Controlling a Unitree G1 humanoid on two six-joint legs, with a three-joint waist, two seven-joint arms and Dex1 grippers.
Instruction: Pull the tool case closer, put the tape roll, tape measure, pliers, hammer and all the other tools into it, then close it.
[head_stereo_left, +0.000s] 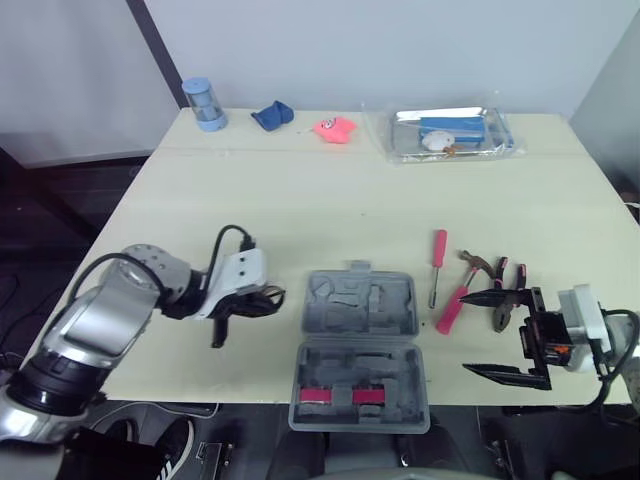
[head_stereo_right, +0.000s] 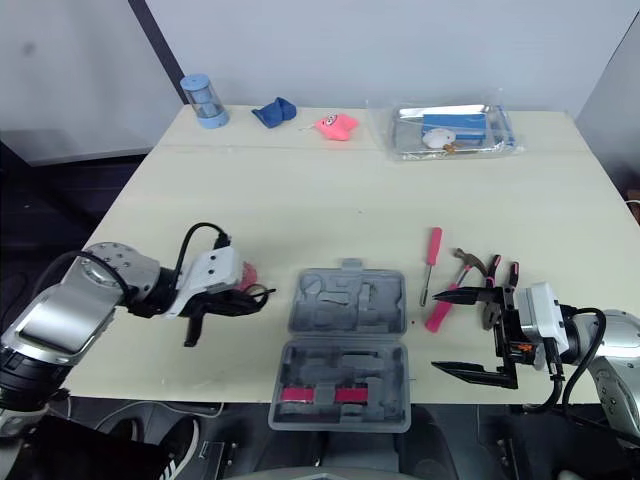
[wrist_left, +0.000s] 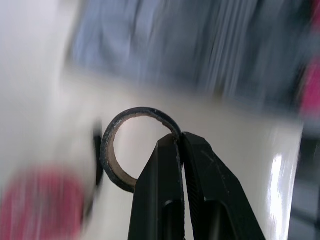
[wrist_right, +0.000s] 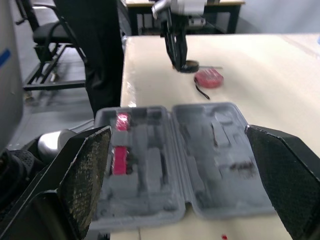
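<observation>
Tape roll (wrist_left: 106, 150), likely a light, stiff ring, sits just left of the open tool case (head_stereo_left: 360, 340), its wall pinched between the left gripper's (wrist_left: 181, 142) closed fingers, a sound hold, while the right gripper (head_stereo_left: 467, 333) gapes wide, empty.

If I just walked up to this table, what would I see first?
The open grey case lies at the near edge of the table, in the middle. To its left, the left claw pinches the black tape roll. On the right, the right claw gapes wide open beside the pliers.
</observation>
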